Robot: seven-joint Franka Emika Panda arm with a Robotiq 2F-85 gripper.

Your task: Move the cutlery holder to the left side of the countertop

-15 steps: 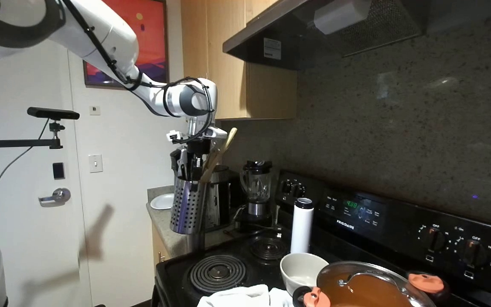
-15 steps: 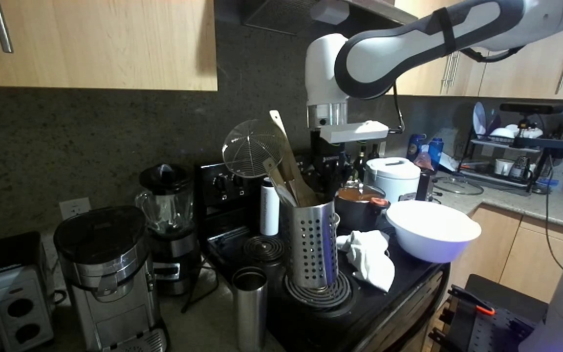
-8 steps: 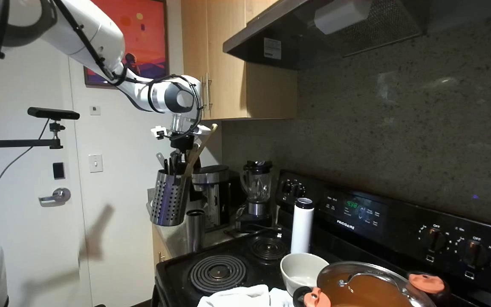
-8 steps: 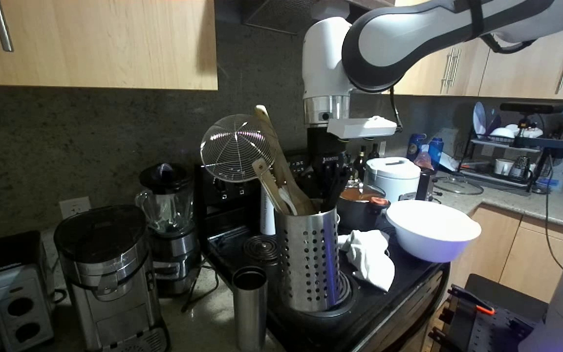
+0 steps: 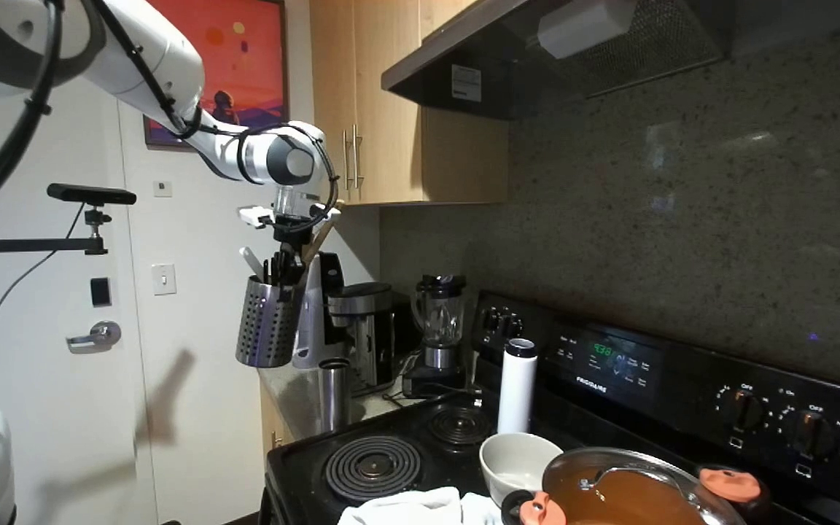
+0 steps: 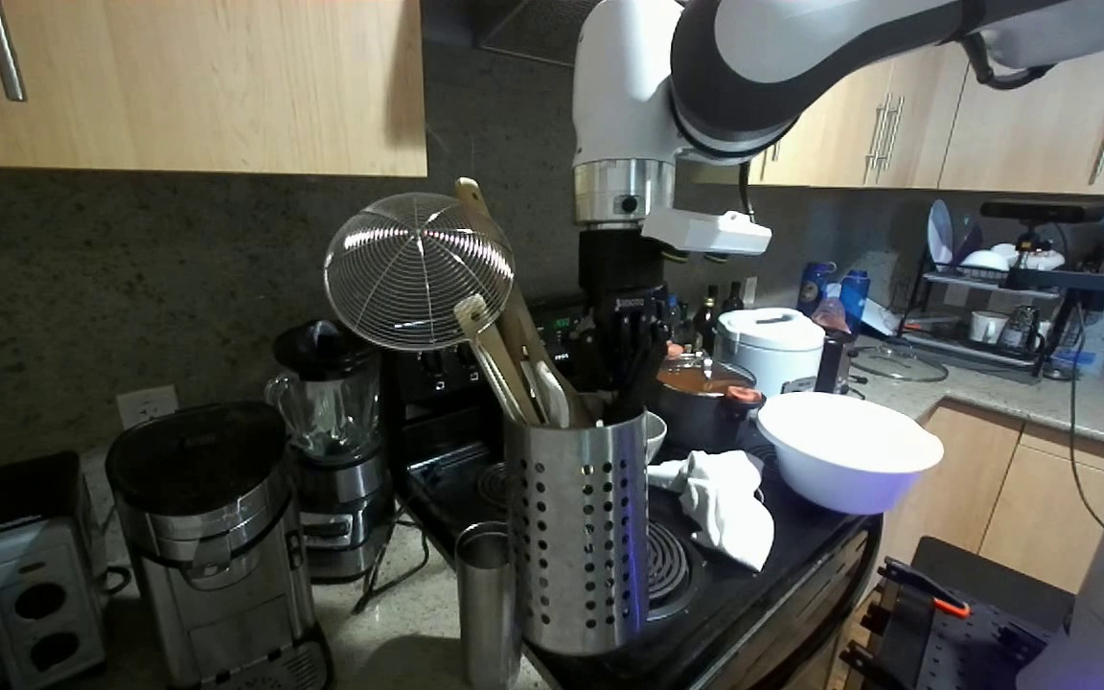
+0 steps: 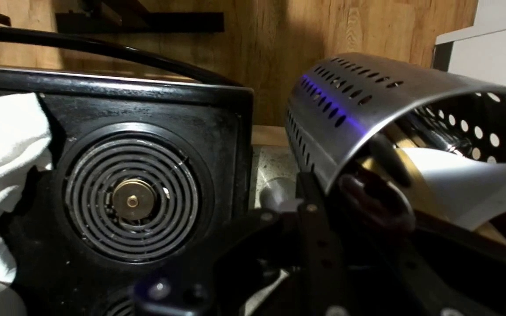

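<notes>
The cutlery holder is a perforated metal cup full of utensils. It shows in both exterior views (image 5: pixel 267 321) (image 6: pixel 576 537), held in the air and slightly tilted. In the wrist view (image 7: pixel 336 109) its open mouth faces the lower right. My gripper (image 5: pixel 289 281) is shut on the holder's rim, with one finger outside the wall and the other inside among the utensils. The fingers also show in the wrist view (image 7: pixel 323 188), where the inner fingertip is dark and partly hidden. The speckled grey countertop (image 6: pixel 370 613) lies beyond the black stove (image 5: pixel 303 467).
A metal tumbler (image 6: pixel 490 604) stands on the countertop beside the stove, close to the held holder. A coffee maker (image 6: pixel 207 556), a blender (image 6: pixel 336 450) and a toaster (image 6: pixel 25 585) stand behind. A white cylinder (image 5: pixel 517 386), bowl (image 5: pixel 518 467) and cloth (image 6: pixel 729 508) are on the stove.
My gripper has carried the holder leftward and somewhat upward in an exterior view, away from above the stove. The tumbler and coffee maker behind it are now uncovered there. The grip stays shut.
</notes>
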